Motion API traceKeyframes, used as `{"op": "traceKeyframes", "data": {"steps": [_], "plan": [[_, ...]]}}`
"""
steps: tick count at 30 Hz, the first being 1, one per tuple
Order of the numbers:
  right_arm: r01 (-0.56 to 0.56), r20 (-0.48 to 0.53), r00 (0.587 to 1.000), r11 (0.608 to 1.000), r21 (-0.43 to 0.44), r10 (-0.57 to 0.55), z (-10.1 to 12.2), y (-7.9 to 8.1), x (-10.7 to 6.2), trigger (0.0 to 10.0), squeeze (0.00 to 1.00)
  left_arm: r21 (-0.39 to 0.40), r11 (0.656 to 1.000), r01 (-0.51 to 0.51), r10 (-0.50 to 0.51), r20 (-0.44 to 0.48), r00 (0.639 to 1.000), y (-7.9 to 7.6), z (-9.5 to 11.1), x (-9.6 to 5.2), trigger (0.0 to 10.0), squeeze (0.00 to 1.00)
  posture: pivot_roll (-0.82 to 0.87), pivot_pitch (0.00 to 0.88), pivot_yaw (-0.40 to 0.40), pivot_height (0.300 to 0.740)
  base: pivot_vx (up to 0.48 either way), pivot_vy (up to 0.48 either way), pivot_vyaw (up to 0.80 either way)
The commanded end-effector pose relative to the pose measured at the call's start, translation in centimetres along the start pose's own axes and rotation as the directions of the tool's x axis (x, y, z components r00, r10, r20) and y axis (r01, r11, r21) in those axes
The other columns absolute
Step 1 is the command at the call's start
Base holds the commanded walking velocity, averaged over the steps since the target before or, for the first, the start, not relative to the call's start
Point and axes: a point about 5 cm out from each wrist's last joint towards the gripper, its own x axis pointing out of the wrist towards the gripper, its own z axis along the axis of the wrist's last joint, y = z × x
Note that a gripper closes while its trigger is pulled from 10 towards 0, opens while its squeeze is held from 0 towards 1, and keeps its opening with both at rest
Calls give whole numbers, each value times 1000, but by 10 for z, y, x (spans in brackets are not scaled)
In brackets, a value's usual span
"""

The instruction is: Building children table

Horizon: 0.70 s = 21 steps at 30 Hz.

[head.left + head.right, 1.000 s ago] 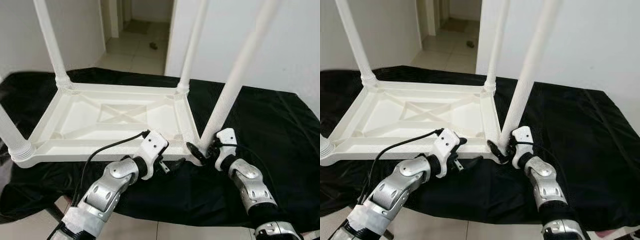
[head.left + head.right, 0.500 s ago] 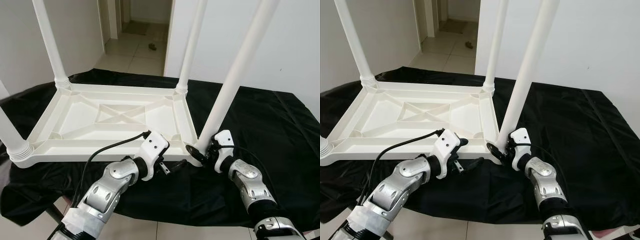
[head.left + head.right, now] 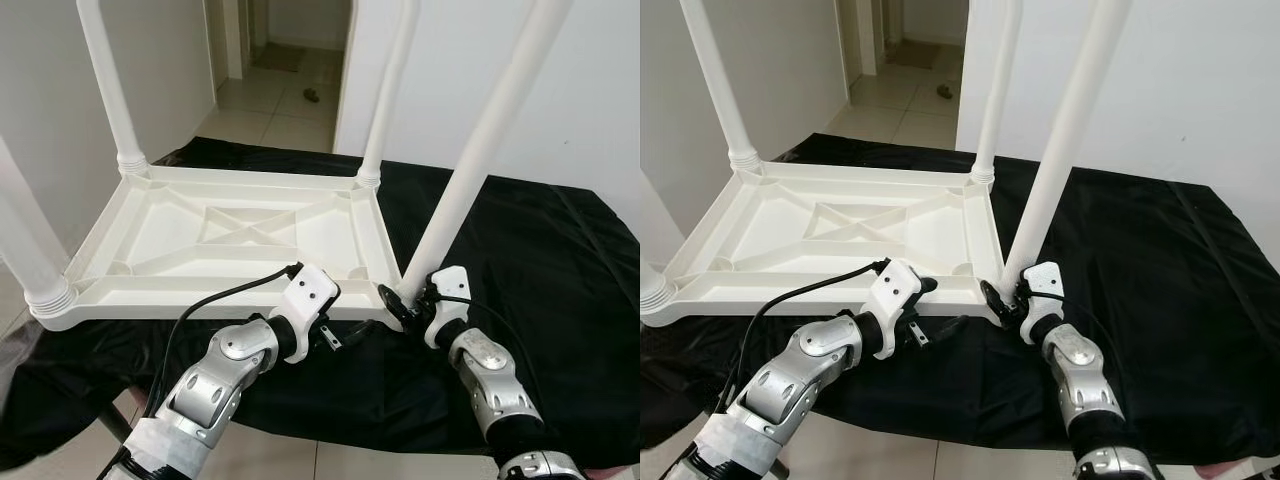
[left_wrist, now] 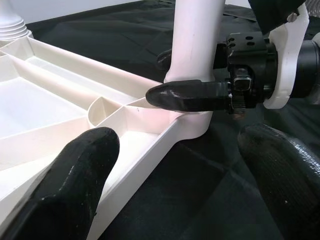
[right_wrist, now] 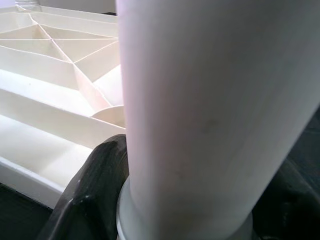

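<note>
A white plastic children's table (image 3: 230,225) lies upside down on a black cloth (image 3: 560,260), its legs pointing up. My right gripper (image 3: 403,300) is shut on the base of the near right leg (image 3: 470,170), where it meets the corner socket; one black finger (image 5: 95,185) presses its side. My left gripper (image 3: 350,335) is open at the table's near rim, just left of that corner. One of its fingers (image 4: 75,185) hangs over the ribbed underside, the other over the cloth. The left wrist view also shows the leg (image 4: 197,40) and a right finger (image 4: 190,95).
Three more legs stand up: near left (image 3: 30,250), far left (image 3: 110,85) and far right (image 3: 385,100). A white wall (image 3: 580,100) rises behind the cloth. A doorway onto a tiled floor (image 3: 290,90) opens at the back. The cloth's front edge is close to my arms.
The whole picture has shifted a little, so the camera moved. Both grippers keep their places against the table, the right one still clamped at the leg's base.
</note>
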Motion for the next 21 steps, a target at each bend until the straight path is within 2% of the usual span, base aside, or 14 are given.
{"op": "traceKeyframes", "data": {"steps": [1,2,3,4,7,10,12,14,15,17,18,19,20,21], "plan": [[75,-21,997,997,29,-74,-5,-4,-4,0,0,3,1000,25,-25,-12,1000,-4,-2,1,10000,0,33,0,-49,740,0,0,0],[171,-38,985,982,79,-169,-7,3,-5,0,0,3,1000,29,-29,-10,1000,-3,-1,1,10000,0,30,0,-47,740,0,0,0],[171,-38,985,982,79,-169,-7,3,-5,0,0,3,1000,29,-29,-10,1000,-3,-1,1,10000,0,30,0,-47,740,0,0,0],[235,-47,972,965,117,-231,-8,10,-5,0,0,2,999,32,-32,-8,999,-3,0,2,10000,0,28,0,-45,740,0,0,0],[291,-57,956,946,143,-286,-8,16,-5,0,0,1,999,35,-35,-6,999,-3,0,2,10000,0,26,0,-44,740,0,0,0],[291,-57,956,946,143,-286,-8,16,-5,0,0,1,999,35,-35,-6,999,-3,0,2,10000,0,26,0,-44,740,0,0,0],[406,-81,914,899,164,-398,-9,23,-4,0,0,2,999,38,-38,-5,999,-3,0,3,10000,0,27,0,-47,740,0,0,0],[406,-81,914,899,164,-398,-9,23,-4,0,0,2,999,38,-38,-5,999,-3,0,3,10000,0,27,0,-47,740,0,0,0],[471,-88,882,868,160,-463,-8,25,-4,0,0,2,999,38,-38,-5,999,-4,0,3,10000,0,32,0,-52,740,0,0,0],[487,-97,873,858,165,-477,-9,31,-4,0,0,0,999,39,-39,-4,999,-4,0,3,10000,0,36,0,-53,740,0,0,0],[482,-103,876,860,167,-471,-9,35,-3,2196,0,1,999,40,-40,-5,999,-4,0,3,10000,0,36,0,-53,740,0,0,0],[482,-103,876,860,167,-471,-9,35,-3,2196,0,1,999,40,-40,-5,999,-4,0,3,10000,0,36,0,-53,740,0,0,0],[478,-102,878,863,161,-467,-9,37,-2,7294,0,2,999,41,-41,-5,999,-5,0,2,10000,0,36,0,-54,740,0,0,0],[463,-92,886,871,164,-454,-7,38,-1,10000,86,3,999,42,-42,-6,999,-5,0,2,10000,0,36,0,-54,740,0,0,0]]}}
